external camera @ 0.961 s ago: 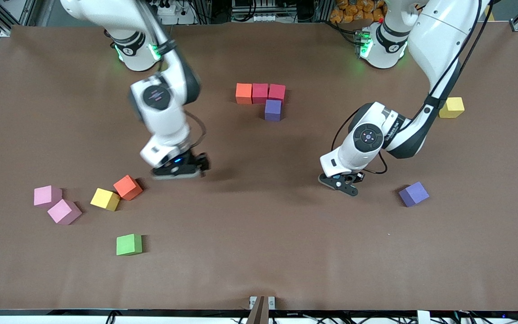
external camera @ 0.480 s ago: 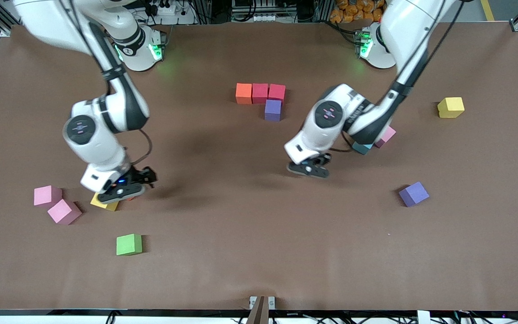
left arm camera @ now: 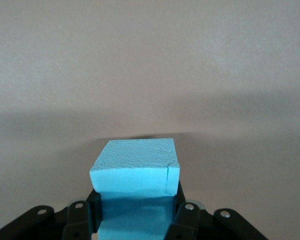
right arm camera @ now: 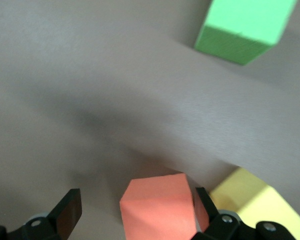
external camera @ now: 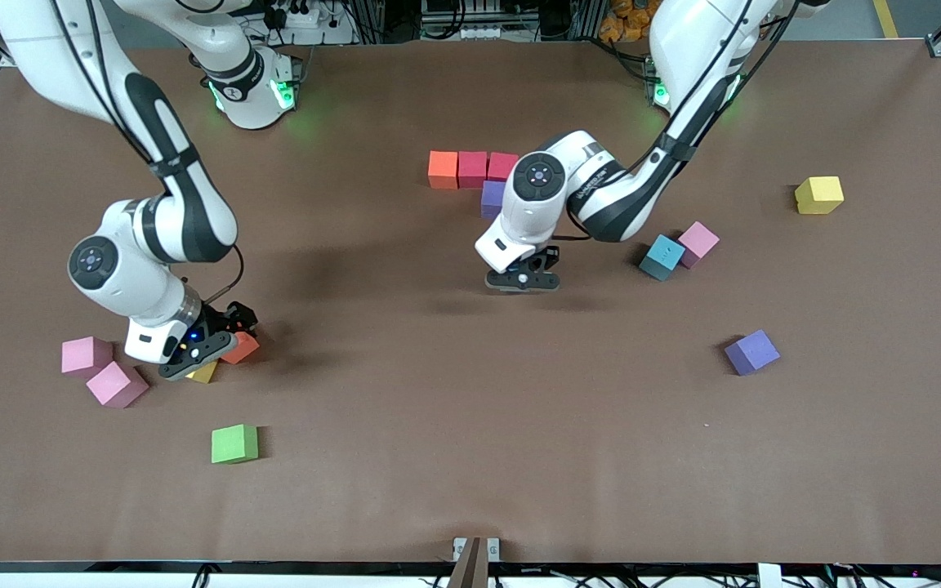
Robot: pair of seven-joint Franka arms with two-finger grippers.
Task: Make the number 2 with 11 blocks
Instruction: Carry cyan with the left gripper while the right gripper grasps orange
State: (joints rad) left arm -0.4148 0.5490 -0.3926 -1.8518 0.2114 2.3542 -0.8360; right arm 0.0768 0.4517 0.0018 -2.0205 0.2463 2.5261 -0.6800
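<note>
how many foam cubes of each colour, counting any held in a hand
orange foam cubes: 2
crimson foam cubes: 2
purple foam cubes: 2
blue foam cubes: 2, one in the left hand
pink foam cubes: 3
yellow foam cubes: 2
green foam cube: 1
total: 14

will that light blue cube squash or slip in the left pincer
Probably soft and light: the light blue cube looks like matte foam. Its textured faces likely resist slipping in the left pincer, shut on it. Flat sides suggest it won't roll when set down.
</note>
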